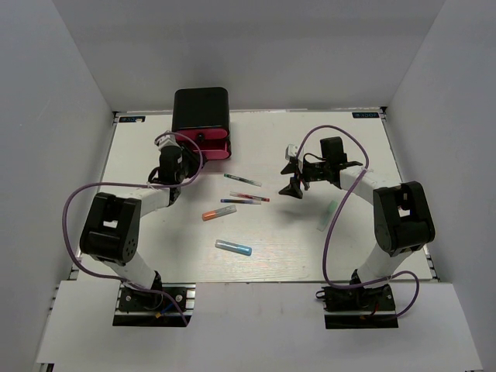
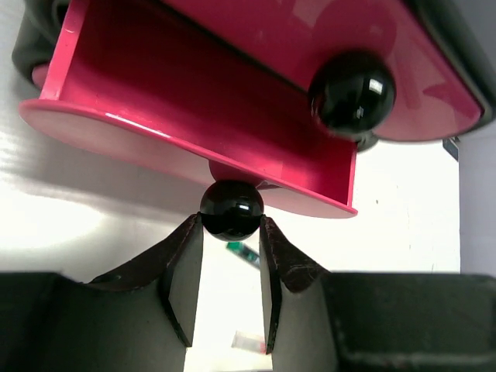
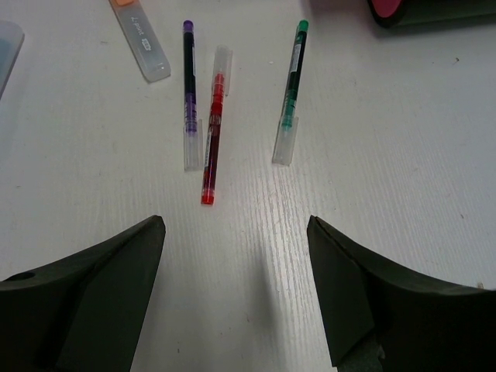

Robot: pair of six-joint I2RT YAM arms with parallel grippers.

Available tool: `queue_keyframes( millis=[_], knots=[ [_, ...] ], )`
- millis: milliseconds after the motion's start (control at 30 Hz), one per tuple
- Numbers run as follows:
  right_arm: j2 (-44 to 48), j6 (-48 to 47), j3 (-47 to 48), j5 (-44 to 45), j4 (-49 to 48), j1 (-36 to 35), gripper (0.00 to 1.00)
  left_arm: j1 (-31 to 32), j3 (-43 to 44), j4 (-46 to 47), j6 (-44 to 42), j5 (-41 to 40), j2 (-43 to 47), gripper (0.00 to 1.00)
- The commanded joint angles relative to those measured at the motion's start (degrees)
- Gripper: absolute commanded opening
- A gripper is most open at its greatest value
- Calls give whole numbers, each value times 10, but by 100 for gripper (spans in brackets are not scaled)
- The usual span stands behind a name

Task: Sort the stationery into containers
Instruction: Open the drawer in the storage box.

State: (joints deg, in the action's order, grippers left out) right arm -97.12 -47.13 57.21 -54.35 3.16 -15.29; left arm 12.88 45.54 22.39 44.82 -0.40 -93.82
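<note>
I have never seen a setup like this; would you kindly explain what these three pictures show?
A left robot arm and a right robot arm are bolted to a white table. One picture looks down from overhead; the others come from wrist cameras. The left end effector is shut on the round black knob of a pulled-out pink drawer in a glossy black cabinet. The right end effector hangs open and empty above a thin green pen, a thin red pen and a thin purple pen. A stubby orange marker and a stubby blue marker lie nearby.
</note>
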Motion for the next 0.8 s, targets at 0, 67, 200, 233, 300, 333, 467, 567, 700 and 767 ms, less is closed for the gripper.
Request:
queue_keyframes(
  millis=[0, 67, 200, 233, 300, 333, 467, 567, 700, 767],
  knots=[
    [20, -2, -7, -7, -10, -1, 80, 2, -24, -9, -7, 17, 36, 13],
    [20, -2, -8, -5, -8, -2, 80, 2, -40, -9, -7, 17, 51, 12],
    [21, -3, -8, -4, -10, 2, 80, 2, -48, -15, -7, 17, 71, 13],
    [21, -4, -9, -3, -8, -3, 80, 2, -48, -15, -7, 22, 71, 20],
    [23, -12, -8, -1, -3, -1, 81, 2, -48, -25, -12, 23, 76, 36],
    [24, -18, -7, -1, 3, -1, 84, 2, -48, -25, -12, 28, 76, 54],
    [22, -101, 14, -1, 72, 2, 85, 2, -48, -53, -29, 28, 98, 76],
    [26, -184, 30, 5, 135, 7, 83, 2, -48, -81, -54, 28, 133, 78],
    [17, -369, 70, 41, 313, 18, 65, 2, -60, -135, -80, 23, 196, 78],
    [12, -416, 82, 57, 384, 24, 56, 2, -73, -171, -87, 17, 229, 78]
  ],
)
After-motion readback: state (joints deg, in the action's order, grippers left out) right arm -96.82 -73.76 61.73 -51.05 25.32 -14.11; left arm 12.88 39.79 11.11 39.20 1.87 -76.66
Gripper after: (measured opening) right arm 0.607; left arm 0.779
